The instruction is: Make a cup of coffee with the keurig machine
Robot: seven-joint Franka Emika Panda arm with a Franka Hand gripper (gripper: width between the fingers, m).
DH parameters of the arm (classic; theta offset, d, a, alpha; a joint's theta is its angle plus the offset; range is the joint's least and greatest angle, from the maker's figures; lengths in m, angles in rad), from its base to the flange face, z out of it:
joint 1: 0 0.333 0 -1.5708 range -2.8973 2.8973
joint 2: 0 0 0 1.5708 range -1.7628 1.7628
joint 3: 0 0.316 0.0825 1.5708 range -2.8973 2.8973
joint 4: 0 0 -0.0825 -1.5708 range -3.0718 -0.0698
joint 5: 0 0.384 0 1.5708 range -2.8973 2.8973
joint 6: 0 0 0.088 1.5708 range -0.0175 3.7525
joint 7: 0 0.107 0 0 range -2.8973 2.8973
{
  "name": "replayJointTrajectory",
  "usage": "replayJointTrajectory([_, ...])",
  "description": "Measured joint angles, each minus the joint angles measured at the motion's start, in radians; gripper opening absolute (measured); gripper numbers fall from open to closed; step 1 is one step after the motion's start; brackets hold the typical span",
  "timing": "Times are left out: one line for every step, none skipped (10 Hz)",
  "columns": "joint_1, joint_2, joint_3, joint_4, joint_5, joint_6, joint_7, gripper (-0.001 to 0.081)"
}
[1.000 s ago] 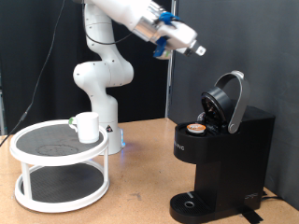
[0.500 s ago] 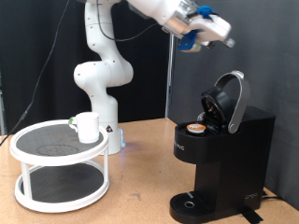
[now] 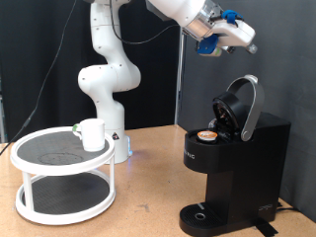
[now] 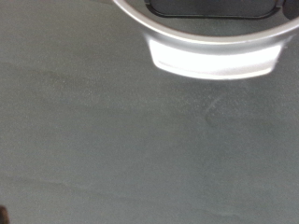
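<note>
The black keurig machine [image 3: 237,163] stands at the exterior view's right with its domed lid [image 3: 243,103] hinged open. A small pod with a brown top [image 3: 207,135] sits in its holder. The white cup [image 3: 92,134] stands on the upper shelf of a round white stand [image 3: 39,150] at the left. My gripper [image 3: 248,44] hangs high in the air, just above the raised lid and apart from it. No fingers show in the wrist view, which has the lid's silver rim [image 4: 215,51] at its edge. Nothing shows between the fingers.
The arm's white base [image 3: 104,89] stands behind the stand on the wooden table [image 3: 148,212]. A black backdrop [image 3: 276,59] fills the right side behind the machine. The machine's round drip base [image 3: 202,214] holds nothing.
My gripper has swung to the exterior view's right and slightly up, from above the left part of the machine to above its open lid. The cup, pod and machine have not moved.
</note>
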Motion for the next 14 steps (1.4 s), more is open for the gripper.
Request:
replayJointTrajectory([0.001,0.011,0.011,0.011,-0.003,0.013,0.005,0.0734])
replayJointTrajectory([0.005,0.027,0.025,0.027,-0.003,0.014,0.011,0.0734])
replayJointTrajectory([0.011,0.048,0.039,0.05,-0.008,0.001,0.029,0.0734])
replayJointTrajectory([0.016,0.069,0.054,0.075,-0.018,-0.013,0.049,0.0734])
replayJointTrajectory([0.021,0.085,0.069,0.093,-0.024,-0.015,0.059,0.0734])
replayJointTrajectory([0.024,0.093,0.082,0.101,-0.034,-0.015,0.061,0.0734])
replayJointTrajectory([0.024,0.095,0.092,0.101,-0.054,-0.015,0.061,0.0734])
replayJointTrajectory([0.024,0.095,0.099,0.098,-0.078,-0.015,0.06,0.0734])
replayJointTrajectory([0.024,0.095,0.104,0.091,-0.098,-0.011,0.06,0.0734])
replayJointTrajectory([0.024,0.095,0.108,0.08,-0.113,-0.003,0.061,0.0734])
replayJointTrajectory([0.024,0.096,0.111,0.066,-0.124,0.008,0.061,0.0734])
replayJointTrajectory([0.024,0.096,0.113,0.051,-0.129,0.017,0.061,0.0734])
replayJointTrajectory([0.024,0.096,0.114,0.037,-0.13,0.028,0.061,0.063])
replayJointTrajectory([0.024,0.096,0.114,0.025,-0.13,0.033,0.059,0.063])
